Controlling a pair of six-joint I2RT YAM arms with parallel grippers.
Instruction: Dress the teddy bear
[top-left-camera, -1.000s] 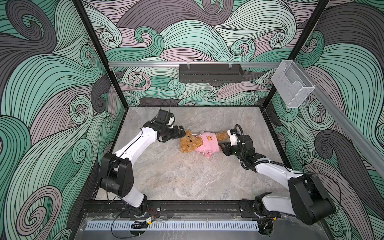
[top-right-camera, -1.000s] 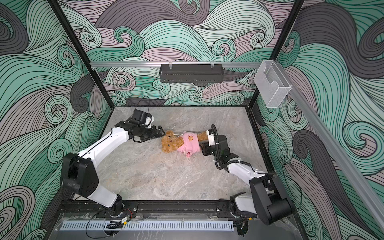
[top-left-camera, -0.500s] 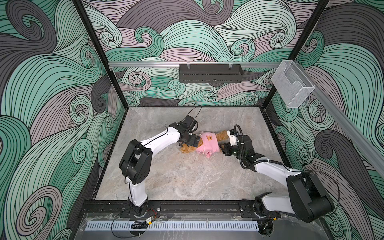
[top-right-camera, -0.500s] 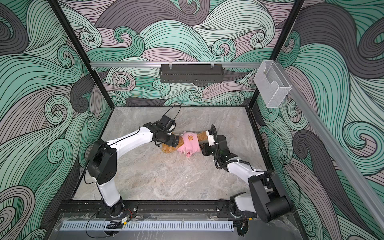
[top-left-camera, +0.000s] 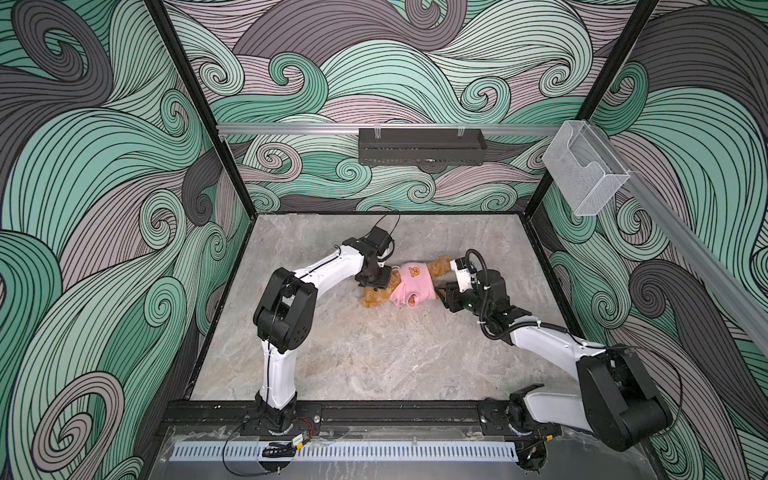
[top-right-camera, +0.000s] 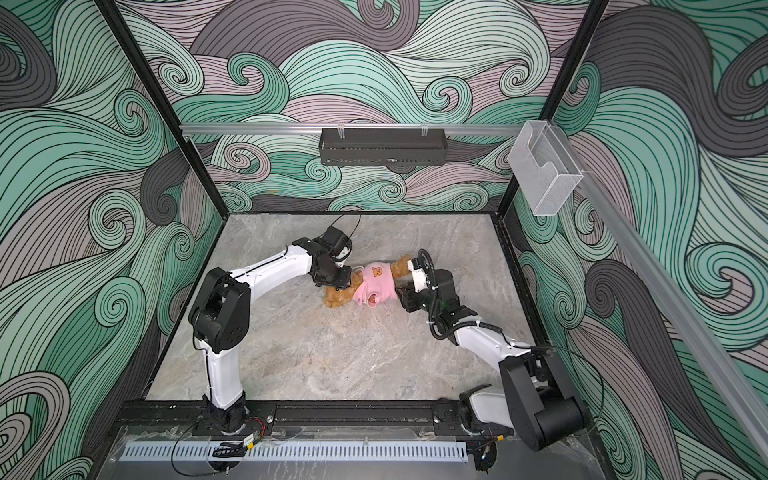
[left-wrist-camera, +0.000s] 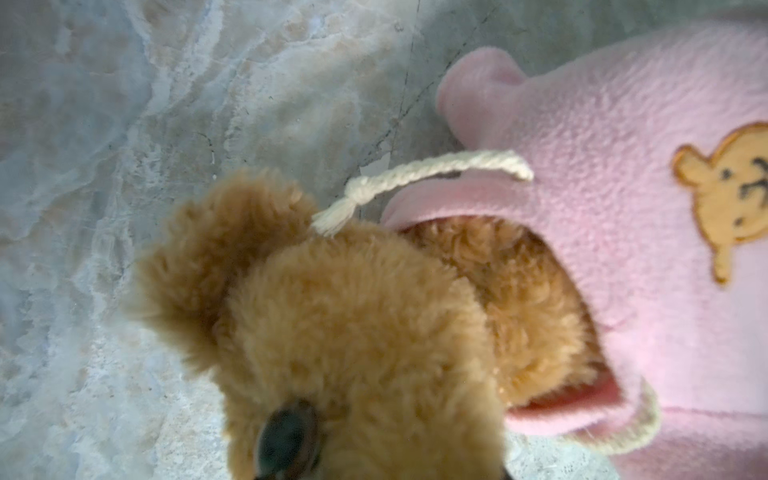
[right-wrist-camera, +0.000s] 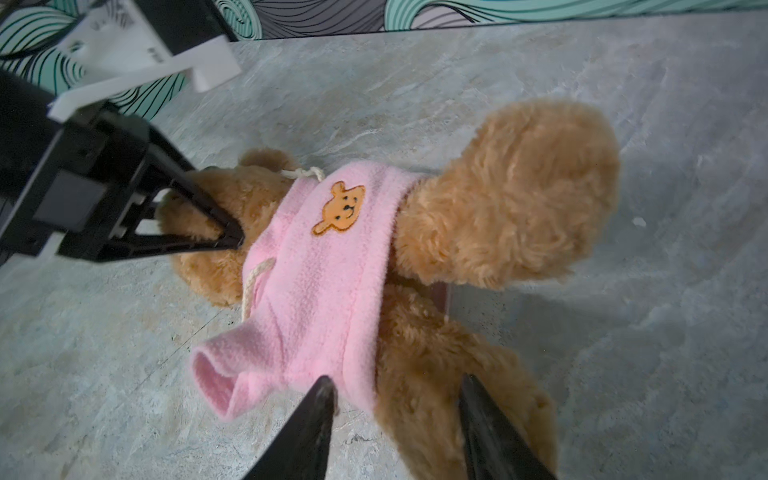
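Note:
The teddy bear (top-left-camera: 376, 297) (top-right-camera: 336, 297) lies on the marble table with its head to the left and its legs to the right. A pink fleece garment (top-left-camera: 415, 286) (right-wrist-camera: 324, 270) with an orange bear-face patch wraps its torso, and one empty sleeve sticks out. My left gripper (top-left-camera: 384, 282) (right-wrist-camera: 237, 239) sits over the bear's head, fingertips closing in the fur by the collar. My right gripper (top-left-camera: 442, 291) (right-wrist-camera: 397, 395) stands open, its fingers on either side of the garment's hem and one leg. The left wrist view shows only bear (left-wrist-camera: 353, 332) and garment (left-wrist-camera: 623, 166), not the fingers.
The table (top-left-camera: 374, 353) is closed in by patterned walls on three sides. A black tray (top-left-camera: 422, 145) hangs on the back rail, and a white mesh holder (top-left-camera: 584, 174) on the right rail. Both arm bases stand on the front rail.
My left arm swung in from the left to the bear's head and its jaws partly closed there. My right gripper's jaws widened a little at the bear's legs.

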